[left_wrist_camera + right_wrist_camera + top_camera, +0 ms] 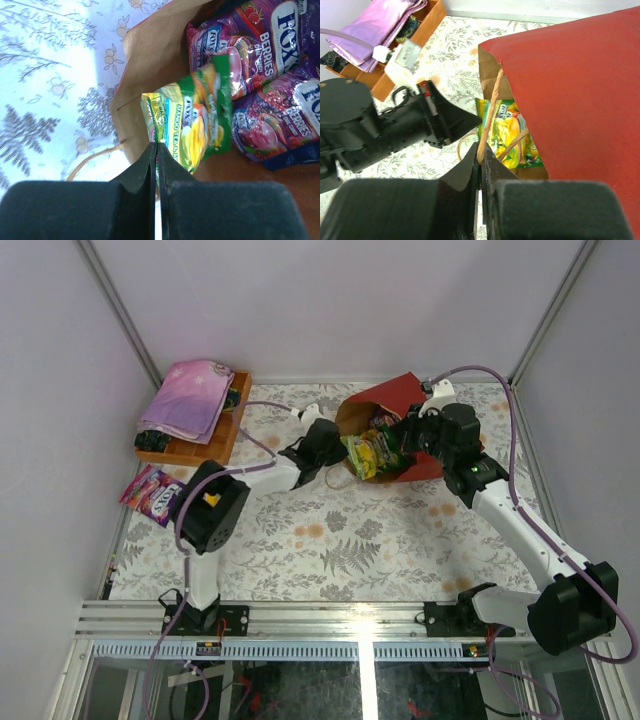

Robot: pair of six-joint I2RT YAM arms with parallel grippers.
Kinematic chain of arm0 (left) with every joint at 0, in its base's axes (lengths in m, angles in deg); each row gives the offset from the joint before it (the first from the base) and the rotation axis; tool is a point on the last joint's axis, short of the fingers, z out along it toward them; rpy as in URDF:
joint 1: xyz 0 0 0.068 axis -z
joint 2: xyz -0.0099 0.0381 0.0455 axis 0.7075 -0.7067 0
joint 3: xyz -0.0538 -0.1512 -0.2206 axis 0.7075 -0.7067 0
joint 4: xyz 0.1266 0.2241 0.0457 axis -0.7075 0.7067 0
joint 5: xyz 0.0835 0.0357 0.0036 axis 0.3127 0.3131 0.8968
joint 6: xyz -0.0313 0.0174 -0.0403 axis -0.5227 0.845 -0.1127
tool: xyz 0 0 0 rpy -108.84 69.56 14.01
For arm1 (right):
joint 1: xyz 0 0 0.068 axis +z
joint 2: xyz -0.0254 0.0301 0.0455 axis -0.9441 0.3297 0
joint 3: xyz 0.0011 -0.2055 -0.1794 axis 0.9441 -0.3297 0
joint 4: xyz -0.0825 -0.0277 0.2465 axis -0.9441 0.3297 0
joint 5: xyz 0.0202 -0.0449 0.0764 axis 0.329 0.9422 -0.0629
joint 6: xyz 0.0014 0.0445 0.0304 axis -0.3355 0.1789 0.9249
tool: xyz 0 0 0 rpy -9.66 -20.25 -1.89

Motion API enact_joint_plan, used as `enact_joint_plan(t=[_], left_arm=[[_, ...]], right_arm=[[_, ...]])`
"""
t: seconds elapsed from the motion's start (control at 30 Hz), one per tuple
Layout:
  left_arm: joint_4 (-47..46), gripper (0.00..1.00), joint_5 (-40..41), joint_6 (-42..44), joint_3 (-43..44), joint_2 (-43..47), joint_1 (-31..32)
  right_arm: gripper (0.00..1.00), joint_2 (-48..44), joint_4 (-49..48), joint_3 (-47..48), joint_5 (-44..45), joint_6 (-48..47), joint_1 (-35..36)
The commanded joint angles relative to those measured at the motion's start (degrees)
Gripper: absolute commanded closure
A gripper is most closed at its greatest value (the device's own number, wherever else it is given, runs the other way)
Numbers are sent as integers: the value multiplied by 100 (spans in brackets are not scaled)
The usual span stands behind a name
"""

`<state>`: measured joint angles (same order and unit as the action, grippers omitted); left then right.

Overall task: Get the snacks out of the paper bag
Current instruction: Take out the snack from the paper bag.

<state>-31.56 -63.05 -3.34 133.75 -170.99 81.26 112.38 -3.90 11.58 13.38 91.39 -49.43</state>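
One green-yellow packet [192,120] lies at the mouth of the paper bag [395,395], which rests on its side on the desk [330,540] with that mouth turned toward the left arm. The packet's long axis runs out of the mouth toward the left fingers [142,170], which are pressed together on its nearest edge, while several purple packets [260,45] sit deeper inside the bag. At the bag's mouth rim the right fingers [465,175] are clamped on a twisted handle [492,107], so the left arm, nearer the packet, looks best placed to draw it straight back out of the bag.
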Motion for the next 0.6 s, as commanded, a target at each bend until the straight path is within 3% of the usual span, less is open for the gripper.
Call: enact_joint_plan(t=[0.0,0.27,0.3,0.33,0.4,0.47,0.57], left_arm=[[-597,100,387,175,-709,713,0],[-523,97,880,361,-1867,1516,-2],[-508,85,899,401,-1946,1526,-2],[-473,62,915,429,-2002,1515,-8],[-462,37,873,427,-2060,1462,-10],[-529,22,797,380,-2122,1378,-10],[-546,18,715,345,-2093,1246,-10]], right_arm=[[100,-215,-161,90,-201,70,-19],[100,-164,-229,62,-282,133,-21],[100,-163,-242,73,-282,134,-15],[100,-162,-239,76,-290,134,-20],[100,-158,-241,72,-300,143,-22],[100,-166,-239,80,-306,150,-18],[100,-177,-218,83,-296,145,-17]])
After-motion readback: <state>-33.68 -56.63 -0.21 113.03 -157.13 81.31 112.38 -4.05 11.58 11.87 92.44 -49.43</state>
